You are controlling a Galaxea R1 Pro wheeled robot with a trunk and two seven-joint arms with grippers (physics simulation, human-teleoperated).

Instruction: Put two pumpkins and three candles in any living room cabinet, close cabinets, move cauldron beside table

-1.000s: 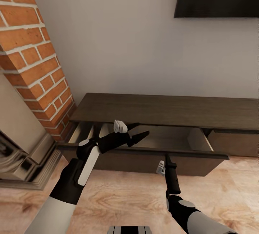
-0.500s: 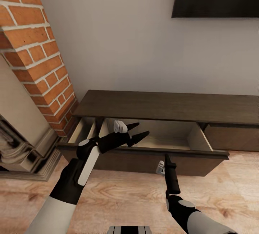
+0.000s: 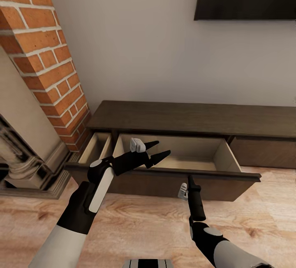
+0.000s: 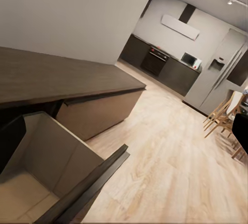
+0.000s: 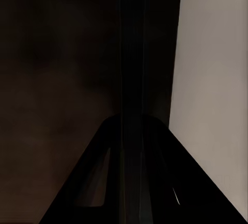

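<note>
cabinet [image 3: 193, 119]: dark-brown wood, pale boxy drawer out | left end effector [image 3: 160, 149]: spread, released | right end effector [image 3: 190, 182]: clenched

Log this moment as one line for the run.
drawer: open, looks empty | left gripper: open, above drawer | right gripper: shut at drawer front

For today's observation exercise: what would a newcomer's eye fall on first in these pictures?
First, the wide open drawer of the long dark cabinet, its pale interior holding nothing visible. Then the left gripper, fingers spread, over the drawer's front edge, and the right gripper, fingers together, at the drawer front. A red brick fireplace stands left.
</note>
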